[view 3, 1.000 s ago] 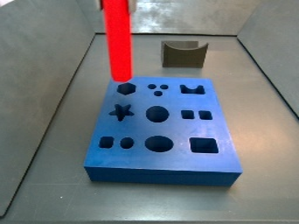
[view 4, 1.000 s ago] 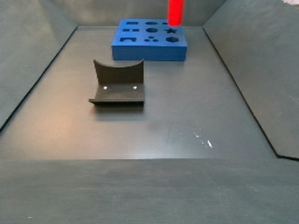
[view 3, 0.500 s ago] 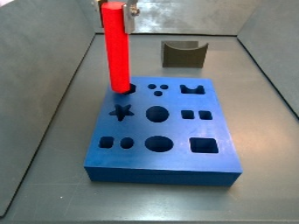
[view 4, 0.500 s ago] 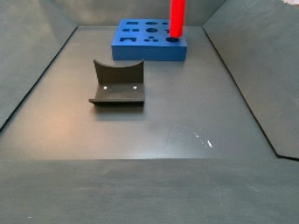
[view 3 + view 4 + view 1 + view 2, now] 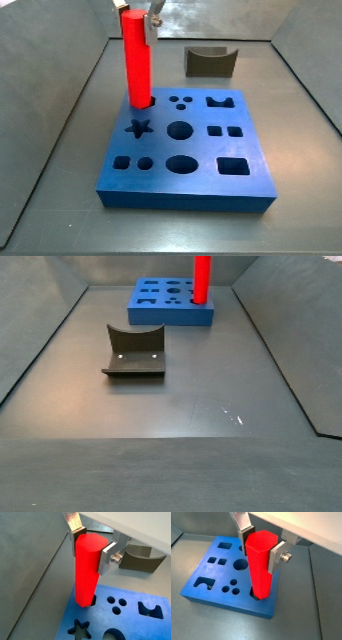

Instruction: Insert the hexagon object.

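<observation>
The hexagon object, a long bright red rod (image 5: 135,58), stands upright with its lower end at the edge of the hexagonal hole at a far corner of the blue block (image 5: 201,150). My gripper (image 5: 143,12) is shut on the rod's upper end. In both wrist views the silver fingers (image 5: 105,556) (image 5: 275,554) press on opposite sides of the rod (image 5: 87,567) (image 5: 260,567), with the gripper (image 5: 91,546) (image 5: 261,544) above the block (image 5: 100,619) (image 5: 221,576). A side view shows rod (image 5: 202,278) and block (image 5: 154,306) far back.
A dark grey curved block (image 5: 209,62) (image 5: 135,351) (image 5: 143,559) lies on the grey floor apart from the blue block. The blue block has several other shaped holes. Grey walls close in the floor on the sides.
The gripper has moved down with the red rod. Its lower end went from above the block to the edge of the hexagonal hole.
</observation>
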